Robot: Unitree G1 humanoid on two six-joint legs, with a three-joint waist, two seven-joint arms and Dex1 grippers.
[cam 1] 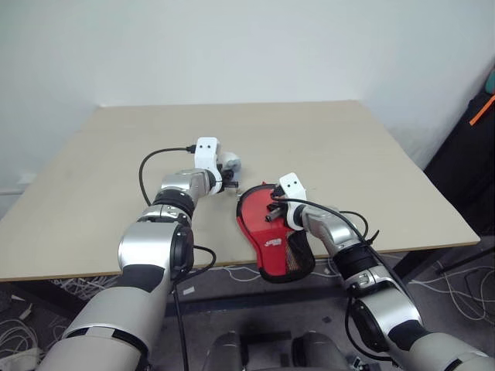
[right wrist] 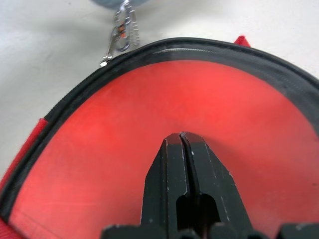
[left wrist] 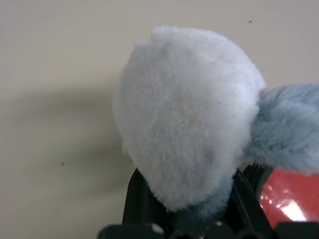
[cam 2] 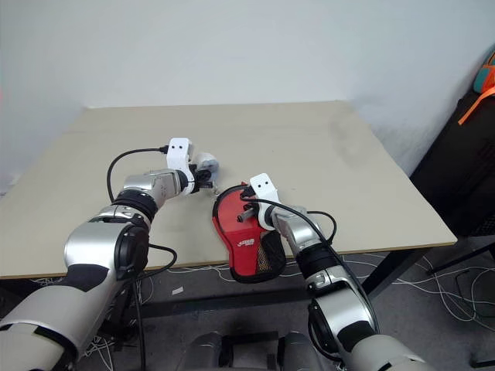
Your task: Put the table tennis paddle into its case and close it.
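Red case at the near edge, soft ball held beside it

The case [cam 1: 267,236] is seen lying on the surface [cam 1: 348,147] near its front edge, red with a black rim. The right gripper [right wrist: 181,137] is pressed shut, its fingers resting over the red side. Just beside the case, a grey-white soft ball [left wrist: 187,109] is pinched between the left gripper [cam 1: 230,176] fingers, held slightly apart.

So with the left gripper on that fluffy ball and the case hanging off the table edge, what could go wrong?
The case overhangs the table edge, so a tug could slide it off. The left gripper grips the plush ball, which could slip out. The right gripper, shut, rests on the case and could shove it.
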